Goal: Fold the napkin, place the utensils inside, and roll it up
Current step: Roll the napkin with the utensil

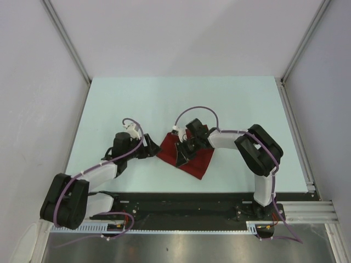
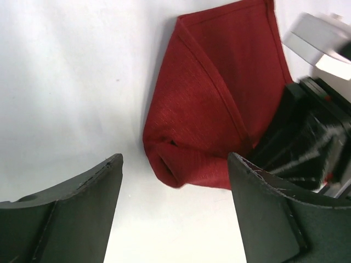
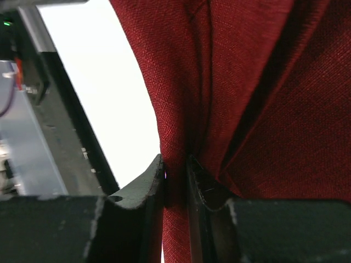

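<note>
Beside the napkin [image 2: 219, 82], the left claw [image 2: 174, 164] gapes empty; the right claw [image 3: 175, 165] pinches its fold.

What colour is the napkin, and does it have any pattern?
The napkin is plain dark red, no pattern; clearest in the right wrist view.
</note>
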`<state>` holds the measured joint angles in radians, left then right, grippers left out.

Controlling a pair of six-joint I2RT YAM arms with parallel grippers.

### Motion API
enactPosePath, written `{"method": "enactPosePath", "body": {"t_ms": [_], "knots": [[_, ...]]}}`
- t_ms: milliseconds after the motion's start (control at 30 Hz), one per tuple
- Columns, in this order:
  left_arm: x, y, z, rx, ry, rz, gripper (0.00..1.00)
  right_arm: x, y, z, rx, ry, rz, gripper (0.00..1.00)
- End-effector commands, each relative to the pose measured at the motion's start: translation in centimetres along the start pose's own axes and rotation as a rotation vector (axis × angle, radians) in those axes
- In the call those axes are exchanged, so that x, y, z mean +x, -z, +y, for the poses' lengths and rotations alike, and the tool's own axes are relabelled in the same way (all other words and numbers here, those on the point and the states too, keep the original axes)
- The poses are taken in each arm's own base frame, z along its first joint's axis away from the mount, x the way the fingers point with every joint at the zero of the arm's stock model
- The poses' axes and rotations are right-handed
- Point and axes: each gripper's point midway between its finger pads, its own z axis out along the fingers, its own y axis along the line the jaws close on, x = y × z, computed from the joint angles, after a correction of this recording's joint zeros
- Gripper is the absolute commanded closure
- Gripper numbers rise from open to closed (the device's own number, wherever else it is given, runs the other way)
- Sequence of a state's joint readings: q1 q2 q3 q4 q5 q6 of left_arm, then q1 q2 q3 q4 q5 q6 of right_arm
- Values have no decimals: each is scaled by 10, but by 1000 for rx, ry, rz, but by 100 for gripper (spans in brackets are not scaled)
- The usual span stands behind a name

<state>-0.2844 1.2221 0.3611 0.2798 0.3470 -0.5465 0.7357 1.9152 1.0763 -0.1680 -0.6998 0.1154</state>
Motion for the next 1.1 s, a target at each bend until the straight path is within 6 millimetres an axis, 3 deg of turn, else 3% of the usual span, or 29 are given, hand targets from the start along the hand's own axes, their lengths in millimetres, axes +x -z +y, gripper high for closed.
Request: {"method": "enactPosePath", "body": {"t_ms": [0,167,300,400,500,600,767,900,1067], "knots": [[-12,9,-21,107,-92,-91,20,25,-10,-3,-70,-143,102,100],[-11,11,-29,140,-115,-108,26,31,-13,-26,-47,-234,117,100],[-7,5,-37,183,-100,-76,38,37,-14,-44,-30,-294,123,100],[0,2,-51,253,-68,-36,39,38,-14,-52,-18,-314,122,100],[5,0,-53,229,-30,-7,40,40,-14,-59,-1,-337,120,100],[10,0,-35,86,23,-14,37,40,-11,-66,11,-360,112,100],[9,18,-28,-42,73,-136,29,40,-10,-70,27,-368,107,100],[11,24,-47,46,102,-149,24,39,-11,-72,30,-374,105,100],[15,11,-71,146,102,-71,24,39,-12,-72,31,-377,101,100]]}}
